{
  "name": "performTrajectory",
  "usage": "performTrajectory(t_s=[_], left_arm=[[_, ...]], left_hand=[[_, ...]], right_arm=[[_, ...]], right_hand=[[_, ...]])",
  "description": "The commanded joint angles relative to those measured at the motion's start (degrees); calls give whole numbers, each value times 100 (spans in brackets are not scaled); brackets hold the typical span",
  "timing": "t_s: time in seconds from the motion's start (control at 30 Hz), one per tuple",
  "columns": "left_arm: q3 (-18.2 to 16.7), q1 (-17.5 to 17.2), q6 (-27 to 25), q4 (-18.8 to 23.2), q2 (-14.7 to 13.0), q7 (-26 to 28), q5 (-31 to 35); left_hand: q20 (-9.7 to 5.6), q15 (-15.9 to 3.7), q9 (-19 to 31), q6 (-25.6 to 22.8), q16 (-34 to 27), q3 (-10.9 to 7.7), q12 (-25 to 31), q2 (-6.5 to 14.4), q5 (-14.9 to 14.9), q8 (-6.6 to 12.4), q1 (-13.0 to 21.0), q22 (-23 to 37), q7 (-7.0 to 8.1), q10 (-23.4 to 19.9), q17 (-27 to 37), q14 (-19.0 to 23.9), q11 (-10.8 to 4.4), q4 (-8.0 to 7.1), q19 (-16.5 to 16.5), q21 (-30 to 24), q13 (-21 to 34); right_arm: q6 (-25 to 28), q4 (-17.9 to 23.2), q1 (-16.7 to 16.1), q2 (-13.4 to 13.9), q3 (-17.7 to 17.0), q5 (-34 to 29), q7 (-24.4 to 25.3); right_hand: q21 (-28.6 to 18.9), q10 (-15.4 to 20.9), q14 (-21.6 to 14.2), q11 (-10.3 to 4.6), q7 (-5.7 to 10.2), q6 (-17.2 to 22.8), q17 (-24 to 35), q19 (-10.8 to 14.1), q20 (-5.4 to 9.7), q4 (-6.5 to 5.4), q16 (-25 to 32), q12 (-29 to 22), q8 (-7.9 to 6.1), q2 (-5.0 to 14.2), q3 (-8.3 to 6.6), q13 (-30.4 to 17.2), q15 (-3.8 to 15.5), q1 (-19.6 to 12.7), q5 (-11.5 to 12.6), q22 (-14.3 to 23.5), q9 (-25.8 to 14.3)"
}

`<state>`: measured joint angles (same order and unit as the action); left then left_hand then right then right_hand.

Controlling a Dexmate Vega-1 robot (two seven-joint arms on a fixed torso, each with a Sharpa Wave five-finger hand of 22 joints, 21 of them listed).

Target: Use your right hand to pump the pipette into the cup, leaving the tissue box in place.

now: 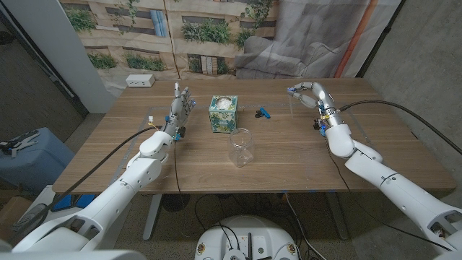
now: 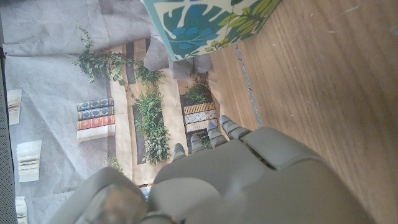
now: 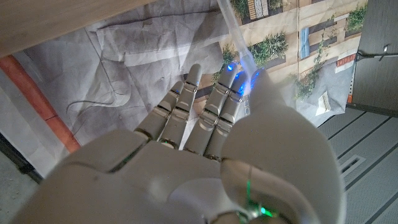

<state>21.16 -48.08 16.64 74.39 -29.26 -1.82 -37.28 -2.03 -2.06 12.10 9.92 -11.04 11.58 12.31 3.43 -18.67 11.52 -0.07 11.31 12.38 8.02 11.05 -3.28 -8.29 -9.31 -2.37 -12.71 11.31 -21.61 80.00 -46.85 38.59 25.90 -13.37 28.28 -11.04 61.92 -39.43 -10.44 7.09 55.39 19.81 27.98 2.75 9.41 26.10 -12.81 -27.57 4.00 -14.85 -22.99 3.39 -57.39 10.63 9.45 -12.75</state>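
My right hand is raised over the table's far right part, well to the right of and beyond the clear cup. In the right wrist view, my right hand pinches a thin clear pipette between thumb and fingers, and its tube reaches away past the fingertips. The cup stands upright near the table's middle. Just behind it sits the leaf-patterned tissue box. My left hand stands left of the box with fingers apart, holding nothing.
A small blue and black object lies on the wooden table between the tissue box and my right hand. A white box sits at the far left corner. A printed fabric backdrop hangs behind the table.
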Motion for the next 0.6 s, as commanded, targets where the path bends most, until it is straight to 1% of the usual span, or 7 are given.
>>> performTrajectory(t_s=[0.03, 0.13, 0.23, 0.27, 0.6], left_arm=[[1, 0, 2, -3, 1, -1, 1], [1, 0, 2, -3, 1, -1, 1], [0, 0, 1, -2, 1, -1, 1], [0, 0, 1, -2, 0, -1, 0], [0, -1, 0, 0, 0, 0, 0]], left_hand=[[-520, -662, 14, 8, -33, 38, 26, 243, -27, 34, -5, 12, 33, 6, 34, -45, -23, -4, -63, -28, 32], [-520, -665, 14, 8, -33, 38, 24, 243, -27, 34, -5, 12, 33, 12, 34, -45, -26, -4, -64, -28, 32], [-520, -665, 14, 8, -33, 38, 25, 243, -27, 34, -5, 12, 33, 9, 34, -44, -29, -4, -62, -29, 32], [-520, -665, 14, 8, -34, 38, 25, 243, -27, 34, -6, 12, 33, 9, 34, -42, -10, -5, -63, -28, 32], [-521, -666, 14, 7, -33, 39, 25, 243, -27, 35, -7, 12, 33, 8, 34, -44, -35, -5, -63, -28, 32]], right_arm=[[69, -218, 263, 342, 127, -540, 165], [70, -268, 325, 404, 178, -642, 189], [62, -386, 455, 482, 270, -822, 190], [2, -455, 517, 509, 317, -890, 190], [-197, -933, 1024, 649, 727, -1511, 277]], right_hand=[[-10, -12, -15, -45, 52, 17, 31, 1, -38, -26, 31, -10, -40, 36, -31, -32, 881, -33, 27, 32, 0], [-11, -18, -14, -61, 71, 23, 32, 4, -32, -25, 29, -11, -45, 37, -33, -37, 883, -37, 27, 32, 0], [-12, -18, -12, -63, 78, 19, 31, 7, -30, -22, 25, -8, -46, 36, -37, -32, 888, -42, 28, 32, 1], [-12, -17, -12, -61, 78, 20, 31, 7, -31, -21, 25, -7, -46, 36, -37, -31, 889, -43, 28, 32, 1], [-12, -24, -3, -72, 107, 20, 27, 11, -28, -15, 5, -5, -56, 35, -51, -34, 894, -60, 27, 31, 4]])
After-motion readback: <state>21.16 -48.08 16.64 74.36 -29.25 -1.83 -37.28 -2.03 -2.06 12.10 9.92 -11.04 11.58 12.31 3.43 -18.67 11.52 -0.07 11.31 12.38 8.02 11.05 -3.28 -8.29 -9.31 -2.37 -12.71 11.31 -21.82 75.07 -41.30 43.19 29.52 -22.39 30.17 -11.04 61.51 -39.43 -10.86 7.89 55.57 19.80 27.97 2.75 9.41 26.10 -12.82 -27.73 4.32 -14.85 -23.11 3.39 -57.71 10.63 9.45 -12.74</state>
